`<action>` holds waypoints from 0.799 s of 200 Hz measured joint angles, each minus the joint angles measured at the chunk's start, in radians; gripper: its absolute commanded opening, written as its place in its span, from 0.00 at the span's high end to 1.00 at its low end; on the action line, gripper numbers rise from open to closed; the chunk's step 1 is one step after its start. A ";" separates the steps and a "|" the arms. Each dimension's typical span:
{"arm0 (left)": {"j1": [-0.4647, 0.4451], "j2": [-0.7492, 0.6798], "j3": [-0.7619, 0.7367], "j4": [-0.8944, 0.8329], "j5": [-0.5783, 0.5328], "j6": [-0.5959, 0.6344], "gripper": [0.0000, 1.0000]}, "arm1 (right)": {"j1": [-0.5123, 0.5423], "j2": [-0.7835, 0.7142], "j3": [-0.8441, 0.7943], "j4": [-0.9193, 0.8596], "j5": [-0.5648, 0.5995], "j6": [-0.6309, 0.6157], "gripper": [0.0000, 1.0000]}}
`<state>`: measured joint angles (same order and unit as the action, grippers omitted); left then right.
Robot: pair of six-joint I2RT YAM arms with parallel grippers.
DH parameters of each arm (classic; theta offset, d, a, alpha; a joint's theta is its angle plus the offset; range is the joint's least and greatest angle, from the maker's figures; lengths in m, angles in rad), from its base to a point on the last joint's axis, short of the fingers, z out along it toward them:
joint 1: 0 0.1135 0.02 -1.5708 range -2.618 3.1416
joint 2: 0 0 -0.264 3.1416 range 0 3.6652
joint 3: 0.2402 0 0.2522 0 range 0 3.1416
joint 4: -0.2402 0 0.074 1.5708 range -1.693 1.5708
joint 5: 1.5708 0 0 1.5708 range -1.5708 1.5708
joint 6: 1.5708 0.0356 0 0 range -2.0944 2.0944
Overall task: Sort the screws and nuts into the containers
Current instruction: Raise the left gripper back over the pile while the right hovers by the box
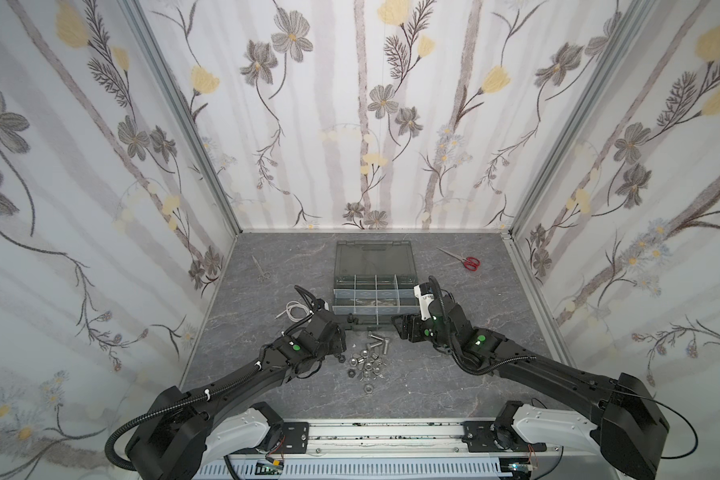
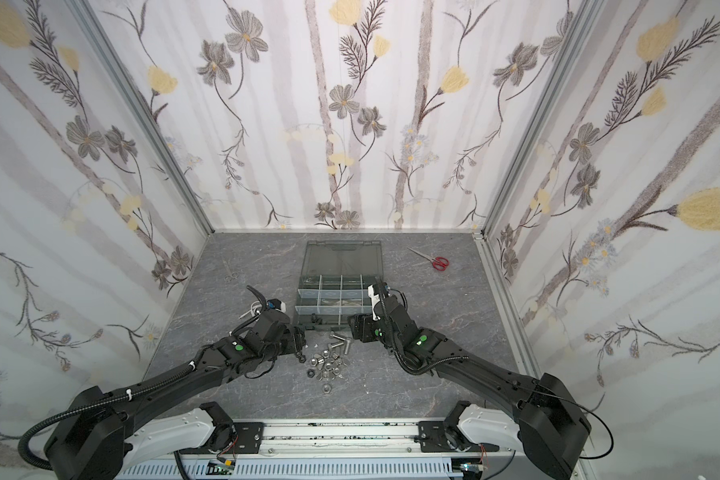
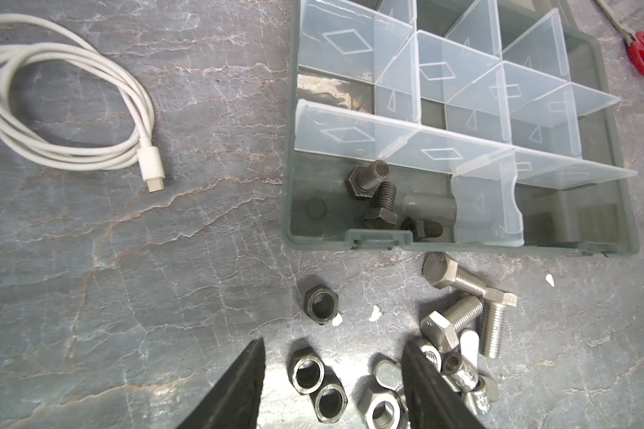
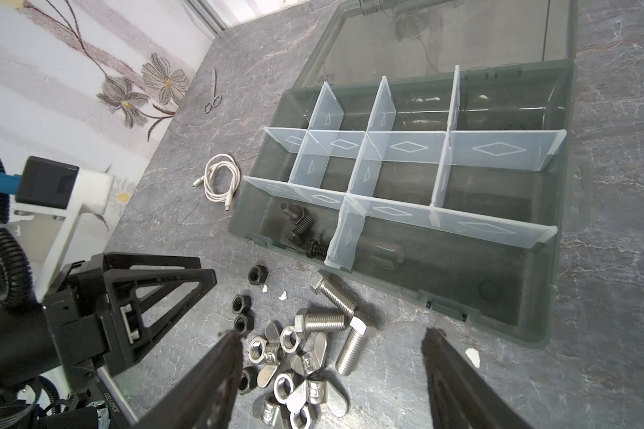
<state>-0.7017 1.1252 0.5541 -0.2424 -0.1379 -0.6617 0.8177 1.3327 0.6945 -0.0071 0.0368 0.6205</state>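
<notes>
- Left gripper (image 3: 333, 349): jaws about half apart, holding nothing. It sits low over the left edge of the pile.
- Two black nuts (image 3: 307, 373) lie flat, holes up, touching each other, inside its finger gap. A silver nut (image 3: 382, 408) sits by the right finger.
- Key relation: those black nuts are straight below the left gripper, so the left arm is clearly nearer. Likely a drop-and-close. Nuts are round, so no long axis to line up.
- Risk: both nuts get pinched together.
- A third black nut (image 3: 322, 304) lies alone, just far of the fingers.
- Right gripper (image 4: 331, 334): jaws wide apart, empty, above the pile's right side.
- Silver screws (image 4: 322, 321): three on the far-right of the pile, nearer the right arm, with their axes all pointing different ways.
- The pile of nuts (image 1: 364, 365) lies on the table just near of the case (image 3: 313, 241), whose lid is open to the far side.
- Black screws (image 3: 372, 185): three already in the near-left compartment (image 3: 313, 193). The near-right compartment (image 4: 461, 267) looks bare.
- Writing: the dividers show only diamond and triangle outlines. Stamps on the wing nuts and a mark on the lid are too small to read.
</notes>
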 measured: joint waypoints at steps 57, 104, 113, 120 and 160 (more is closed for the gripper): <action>-0.005 0.019 0.000 0.000 0.000 -0.002 0.39 | 0.031 0.002 0.007 -0.002 0.004 0.005 0.24; -0.008 0.047 0.003 0.005 0.008 -0.033 0.40 | 0.032 0.036 0.052 -0.006 -0.008 0.011 0.24; -0.008 0.057 0.003 0.004 0.008 -0.034 0.40 | 0.033 0.051 0.072 -0.010 -0.015 0.006 0.24; -0.008 0.066 0.003 0.004 0.006 -0.034 0.40 | 0.033 0.061 0.085 -0.010 -0.016 0.003 0.24; -0.010 0.082 0.015 0.006 -0.019 -0.033 0.40 | 0.033 0.083 0.127 -0.025 -0.030 -0.027 0.24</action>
<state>-0.7113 1.2076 0.5694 -0.2367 -0.1570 -0.6945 0.8505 1.4155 0.8211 -0.0319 0.0071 0.5930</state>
